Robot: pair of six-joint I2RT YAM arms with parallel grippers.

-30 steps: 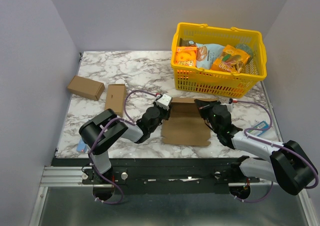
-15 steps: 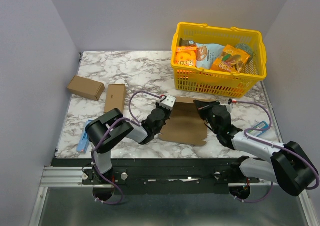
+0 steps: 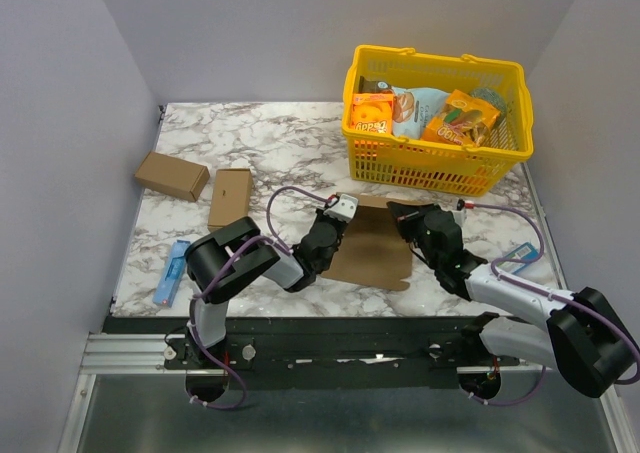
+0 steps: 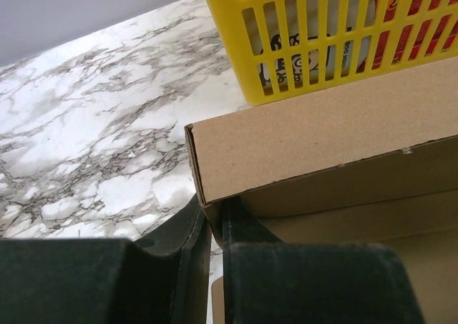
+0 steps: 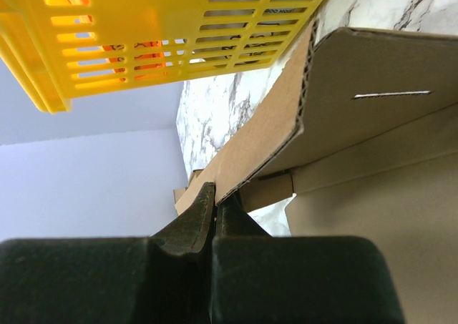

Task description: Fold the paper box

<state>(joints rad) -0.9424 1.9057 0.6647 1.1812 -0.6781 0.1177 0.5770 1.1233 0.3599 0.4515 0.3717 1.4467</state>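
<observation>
Both arms stretched low and forward, angled inward.
The left end effector (image 3: 338,212) pointed to 1 o'clock and the right end effector (image 3: 401,213) to 11 o'clock, both jaws pinched narrow.

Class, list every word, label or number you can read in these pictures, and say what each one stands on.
Orange packet in the yellow basket: white lettering, too blurred to read.
Snack bags beside it: print too small to read.
Paper box: plain, no text.
Nothing can be quoted for certain.
</observation>
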